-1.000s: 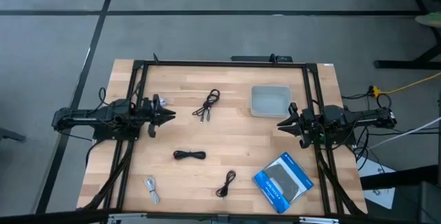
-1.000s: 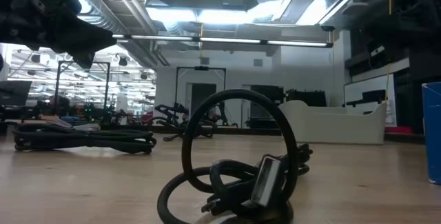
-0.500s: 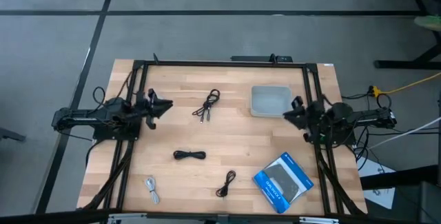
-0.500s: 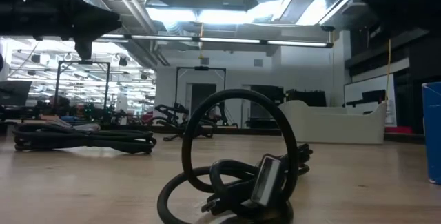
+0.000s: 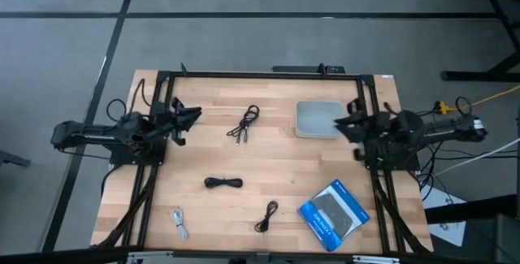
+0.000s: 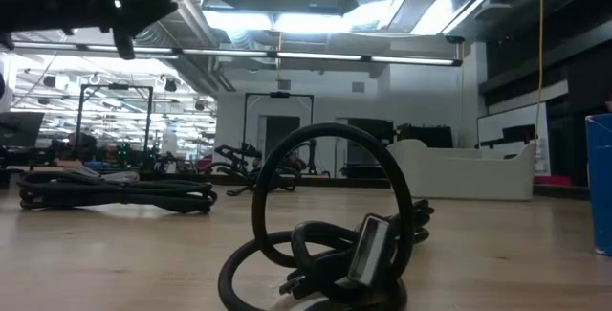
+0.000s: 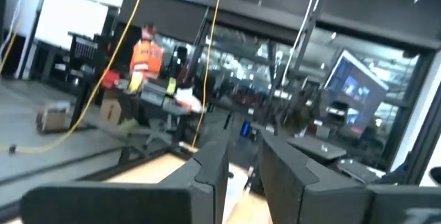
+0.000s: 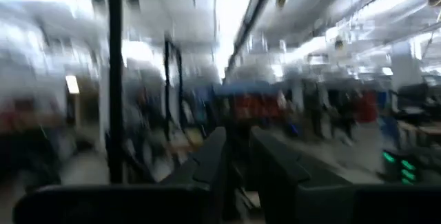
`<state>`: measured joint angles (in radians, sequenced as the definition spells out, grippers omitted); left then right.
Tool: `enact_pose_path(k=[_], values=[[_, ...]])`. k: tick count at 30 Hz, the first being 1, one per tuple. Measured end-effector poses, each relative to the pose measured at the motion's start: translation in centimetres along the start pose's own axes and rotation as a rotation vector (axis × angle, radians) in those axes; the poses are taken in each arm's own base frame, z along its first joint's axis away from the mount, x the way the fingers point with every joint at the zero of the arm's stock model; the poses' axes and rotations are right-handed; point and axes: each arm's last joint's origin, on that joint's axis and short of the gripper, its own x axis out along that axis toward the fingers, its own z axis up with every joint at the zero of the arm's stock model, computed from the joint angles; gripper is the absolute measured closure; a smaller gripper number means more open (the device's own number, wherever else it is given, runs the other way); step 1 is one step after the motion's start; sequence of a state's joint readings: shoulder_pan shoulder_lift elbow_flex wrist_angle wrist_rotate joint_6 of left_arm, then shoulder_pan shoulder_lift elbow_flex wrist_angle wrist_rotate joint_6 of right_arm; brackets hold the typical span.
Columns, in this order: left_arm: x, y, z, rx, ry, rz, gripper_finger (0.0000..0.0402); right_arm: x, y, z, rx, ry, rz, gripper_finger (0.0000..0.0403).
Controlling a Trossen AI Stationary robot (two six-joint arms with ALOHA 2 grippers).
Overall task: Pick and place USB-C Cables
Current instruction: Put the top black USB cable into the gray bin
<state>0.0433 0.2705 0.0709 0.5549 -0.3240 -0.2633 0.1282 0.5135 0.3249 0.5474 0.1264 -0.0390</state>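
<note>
Left gripper (image 5: 188, 116) sits high over the table's left edge, wrist view shows its two dark fingers (image 7: 207, 172) nearly together with only a thin gap, gripping nothing, pointed level at the room, not the tabletop. Right gripper (image 5: 344, 121) is over the right side, just beside the small translucent grey rectangular tray (image 5: 315, 118), fingers (image 8: 210, 162) likewise near-closed with a narrow slot, empty. Neither touches a cable. All four USB-C cables lie loose on the light wooden table (image 5: 268, 166): thin black coiled cable (image 5: 244, 123) mid-back between left gripper and tray, black bundled cable (image 5: 223, 183) at centre, black looped cable (image 5: 266, 215) near the front edge, big in the low view (image 6: 330, 244), and whitish-grey coiled cable (image 5: 179, 222) at front left. Blue-and-black flat box (image 5: 333, 210) sits front right, apart from everything. Judged step: start of task, approach stage, nothing picked or placed. Next move likely needs an arm to tip its wrist down, spread the fingers, drop over a cable; mid-back cable looks nearest the left arm. Thin cables may slip the pinch.
</note>
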Motion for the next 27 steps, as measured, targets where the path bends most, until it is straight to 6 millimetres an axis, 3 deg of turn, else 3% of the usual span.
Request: enact_pose_path(k=[7, 14, 18, 27], values=[[4.6, -1.7, 1.1, 0.050, 0.154, 0.109, 0.0329, 7.2, -1.5, -0.3, -0.063, 0.465, -0.275, 0.0333], [9.0, -2.5, 0.1, 0.178, 0.508, 0.394, 0.0329, 11.8, -3.6, -3.3, -0.012, 0.742, -0.335, 0.0333], [10.4, -2.4, -1.2, 0.264, 0.631, 0.476, 0.0329, 13.5, -4.5, -5.5, 0.006, 0.805, -0.320, 0.0333], [11.5, -0.8, -4.3, 0.255, 0.806, 0.486, 0.0329, 15.1, -5.2, -11.9, 0.085, 0.940, -0.170, 0.0333]])
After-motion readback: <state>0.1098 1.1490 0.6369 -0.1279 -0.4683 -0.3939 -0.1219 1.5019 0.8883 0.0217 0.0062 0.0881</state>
